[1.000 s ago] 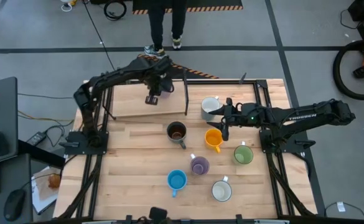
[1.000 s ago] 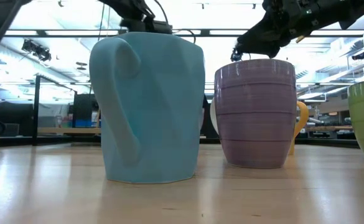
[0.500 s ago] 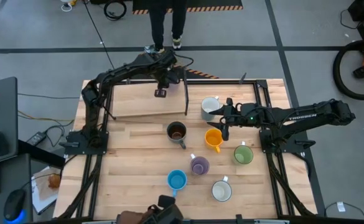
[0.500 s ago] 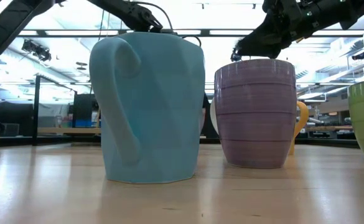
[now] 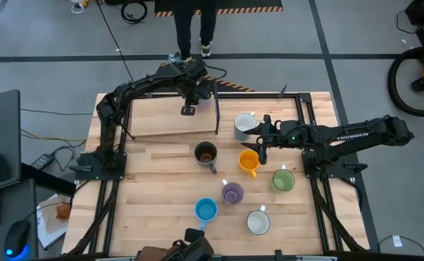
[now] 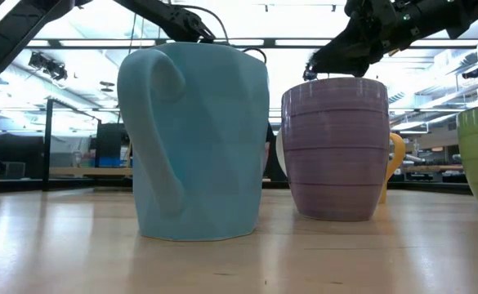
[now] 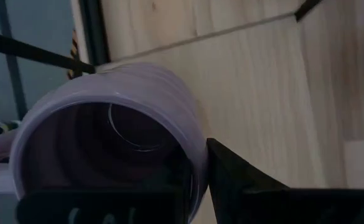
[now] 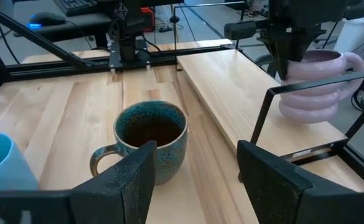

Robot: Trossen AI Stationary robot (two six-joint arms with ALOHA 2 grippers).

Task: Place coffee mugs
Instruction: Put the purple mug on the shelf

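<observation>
A lilac coffee mug [image 8: 315, 84] hangs at my left gripper [image 8: 292, 73], over the right end of a raised wooden board [image 8: 244, 87] at the table's far side. The left wrist view looks into the mug's mouth [image 7: 107, 149]. Whether its bottom touches the board, I cannot tell. My right gripper [image 5: 259, 142] waits open above the table's middle right, nothing between its fingers. On the table stand a dark brown mug [image 5: 206, 153], an orange one [image 5: 248, 162], a green one [image 5: 283, 179], a second lilac one [image 5: 232, 193], a blue one [image 5: 206, 210] and two white ones [image 5: 245, 125] [image 5: 258, 222]. My left gripper holds the lilac mug by its rim [image 7: 198, 155], one finger inside the mug and one finger [image 7: 244, 186] outside the wall. The fingers come from above, pointing steeply down. The mug sits upright below them, its handle [image 8: 354, 62] sticking out sideways.
A thin black frame [image 8: 275, 124] stands at the board's right end, next to the held mug. A person's legs [image 5: 193, 29] show beyond the far edge. A dark object [image 5: 186, 246] lies at the near edge. Bare wood lies on the table's left half.
My left gripper has carried the lilac mug along the raised board toward the table's right edge and a little toward the far edge, keeping it upright and staying shut on the rim. A dark object has come into view at the near edge.
</observation>
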